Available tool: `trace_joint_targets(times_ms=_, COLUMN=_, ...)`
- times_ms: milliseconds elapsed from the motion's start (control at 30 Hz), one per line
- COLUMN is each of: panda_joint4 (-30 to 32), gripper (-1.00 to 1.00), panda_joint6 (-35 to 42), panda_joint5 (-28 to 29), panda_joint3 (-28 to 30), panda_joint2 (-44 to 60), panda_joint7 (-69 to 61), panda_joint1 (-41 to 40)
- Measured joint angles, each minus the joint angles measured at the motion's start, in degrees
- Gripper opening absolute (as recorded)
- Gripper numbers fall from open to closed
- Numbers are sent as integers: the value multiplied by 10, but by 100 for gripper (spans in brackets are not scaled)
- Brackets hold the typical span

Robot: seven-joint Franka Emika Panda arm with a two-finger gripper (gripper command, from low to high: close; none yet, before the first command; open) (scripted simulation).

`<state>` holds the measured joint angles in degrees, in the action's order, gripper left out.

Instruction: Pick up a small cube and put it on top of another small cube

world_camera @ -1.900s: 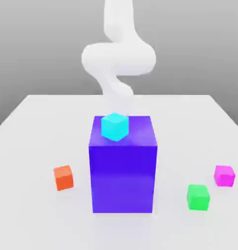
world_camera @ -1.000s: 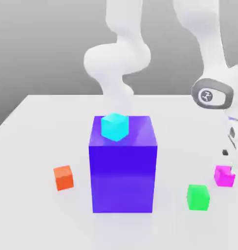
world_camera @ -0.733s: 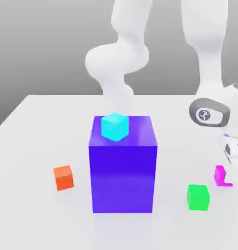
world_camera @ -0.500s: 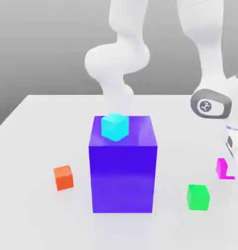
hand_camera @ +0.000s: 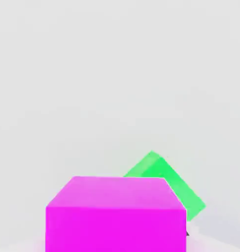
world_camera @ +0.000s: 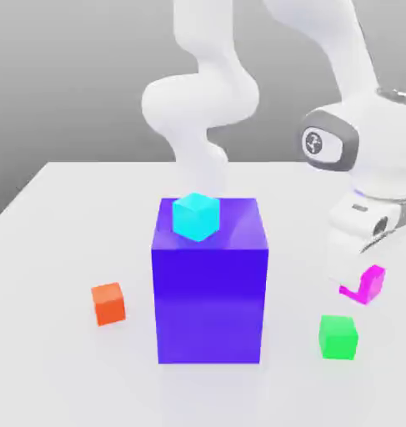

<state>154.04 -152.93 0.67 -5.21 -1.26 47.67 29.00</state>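
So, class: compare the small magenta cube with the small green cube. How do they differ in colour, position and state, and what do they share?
The magenta cube is bright pink; the green cube is green. The magenta cube is held in the shut gripper, while the green cube is free. The magenta cube is lifted and tilted, while the green cube sits flat on the table. Both are small, plain-faced cubes of similar size, far smaller than the purple-blue block.

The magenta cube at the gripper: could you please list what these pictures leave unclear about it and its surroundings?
- Exterior view: the magenta cube is partly covered by the white hand, so the contact of the gripper with it is hidden.
- Hand view: the cube is cut off by the picture's edge.
- Hand view: the green cube is partly behind the magenta one.
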Motion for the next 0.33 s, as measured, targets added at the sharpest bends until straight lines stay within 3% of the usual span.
trace_joint_targets(times_ms=233, panda_joint4=-4, gripper=-100, panda_joint6=-90, panda_joint5=13, panda_joint3=4, panda_joint2=95, panda_joint7=45, panda_joint1=-10)
trace_joint_targets(times_ms=267, panda_joint4=-5, gripper=100, panda_joint6=-101, panda_joint5=18, panda_joint3=7, panda_joint2=107, panda_joint7=48, panda_joint1=-8)
trace_joint_targets(times_ms=333, panda_joint4=-5, gripper=100, panda_joint6=-101, panda_joint5=18, panda_joint3=7, panda_joint2=107, panda_joint7=48, panda_joint1=-8)
